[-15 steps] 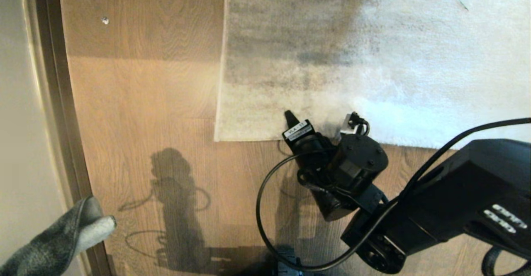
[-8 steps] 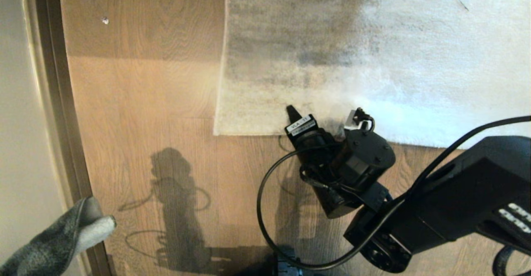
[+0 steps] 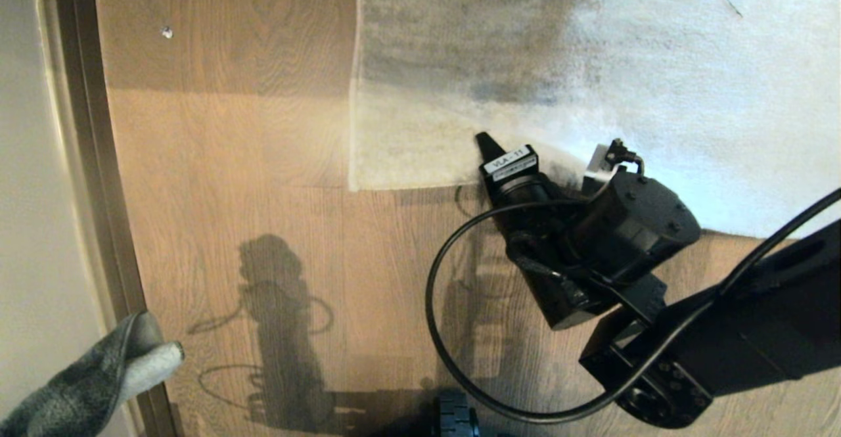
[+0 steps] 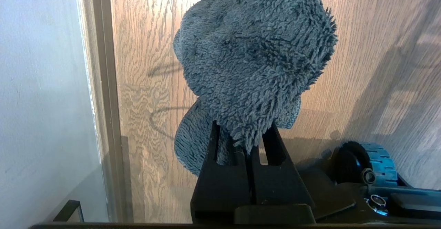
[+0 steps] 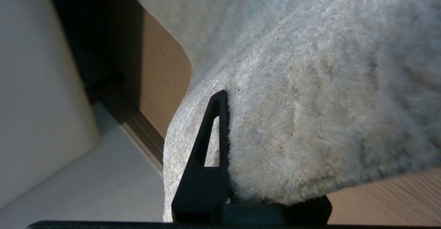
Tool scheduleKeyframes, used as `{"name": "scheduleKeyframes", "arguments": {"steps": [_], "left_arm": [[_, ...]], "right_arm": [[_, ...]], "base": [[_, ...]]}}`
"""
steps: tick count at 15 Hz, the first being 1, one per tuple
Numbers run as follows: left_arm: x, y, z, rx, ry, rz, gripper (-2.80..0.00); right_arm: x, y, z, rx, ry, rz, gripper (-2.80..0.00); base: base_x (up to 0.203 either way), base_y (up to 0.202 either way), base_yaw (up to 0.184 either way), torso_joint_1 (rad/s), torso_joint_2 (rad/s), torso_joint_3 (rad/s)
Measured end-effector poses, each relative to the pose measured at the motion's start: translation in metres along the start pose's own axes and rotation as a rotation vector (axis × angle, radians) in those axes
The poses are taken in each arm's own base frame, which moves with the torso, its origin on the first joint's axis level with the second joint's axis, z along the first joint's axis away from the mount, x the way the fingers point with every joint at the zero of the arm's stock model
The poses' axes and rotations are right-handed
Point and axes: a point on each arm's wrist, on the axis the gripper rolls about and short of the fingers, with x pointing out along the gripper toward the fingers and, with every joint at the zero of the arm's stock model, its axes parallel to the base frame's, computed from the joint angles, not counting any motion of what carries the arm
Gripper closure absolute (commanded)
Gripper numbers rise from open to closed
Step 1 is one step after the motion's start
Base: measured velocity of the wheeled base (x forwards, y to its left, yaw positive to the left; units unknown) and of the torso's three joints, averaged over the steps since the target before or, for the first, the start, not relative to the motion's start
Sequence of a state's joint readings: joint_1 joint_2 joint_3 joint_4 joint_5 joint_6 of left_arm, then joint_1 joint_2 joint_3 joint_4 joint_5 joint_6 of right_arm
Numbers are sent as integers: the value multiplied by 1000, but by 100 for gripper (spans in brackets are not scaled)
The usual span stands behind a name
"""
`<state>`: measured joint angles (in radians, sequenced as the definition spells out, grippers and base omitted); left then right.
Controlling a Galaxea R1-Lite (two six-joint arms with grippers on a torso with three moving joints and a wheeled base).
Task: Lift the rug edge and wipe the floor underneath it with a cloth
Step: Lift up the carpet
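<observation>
The pale grey-beige rug (image 3: 591,82) lies on the brown wood floor (image 3: 263,161). My right gripper (image 3: 499,158) is shut on the rug edge (image 3: 407,184) a little way in from its near left corner and holds it raised. In the right wrist view one black finger (image 5: 213,136) presses against the rug edge (image 5: 293,125); the other finger is hidden behind the pile. My left gripper (image 4: 243,136) is shut on the dark grey fuzzy cloth (image 4: 255,56), which hangs above the floor (image 4: 144,67). The cloth (image 3: 98,378) shows at the head view's bottom left.
A pale wall with a dark skirting strip (image 3: 85,161) runs along the left. A small white speck (image 3: 166,31) lies on the floor far left. My base wheel (image 3: 456,417) shows at the bottom. The right arm's black cable (image 3: 447,332) loops over the floor.
My right gripper has moved away from me and to the right with the rug edge in it. The rug's near edge has drawn back, baring more floor. The cloth has not moved.
</observation>
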<state>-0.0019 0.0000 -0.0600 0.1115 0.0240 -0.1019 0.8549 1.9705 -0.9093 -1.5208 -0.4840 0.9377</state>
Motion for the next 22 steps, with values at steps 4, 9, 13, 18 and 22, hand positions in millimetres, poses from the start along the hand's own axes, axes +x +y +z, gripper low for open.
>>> {"name": "scheduleKeyframes", "arguments": {"steps": [4, 9, 13, 18, 22], "left_arm": [[0, 0, 0, 0, 0, 0, 0], [0, 0, 0, 0, 0, 0, 0], [0, 0, 0, 0, 0, 0, 0], [0, 0, 0, 0, 0, 0, 0], [0, 0, 0, 0, 0, 0, 0]], "right_arm": [[-6, 19, 18, 28, -22, 39, 0], [-12, 40, 41, 81, -65, 85, 0], [-11, 47, 60, 138, -116, 106, 0], [-5, 58, 87, 194, -193, 157, 0], [-7, 68, 99, 221, -220, 189, 0]], "base": [[0, 0, 0, 0, 0, 0], [0, 0, 0, 0, 0, 0], [0, 0, 0, 0, 0, 0], [0, 0, 0, 0, 0, 0], [0, 0, 0, 0, 0, 0]]}}
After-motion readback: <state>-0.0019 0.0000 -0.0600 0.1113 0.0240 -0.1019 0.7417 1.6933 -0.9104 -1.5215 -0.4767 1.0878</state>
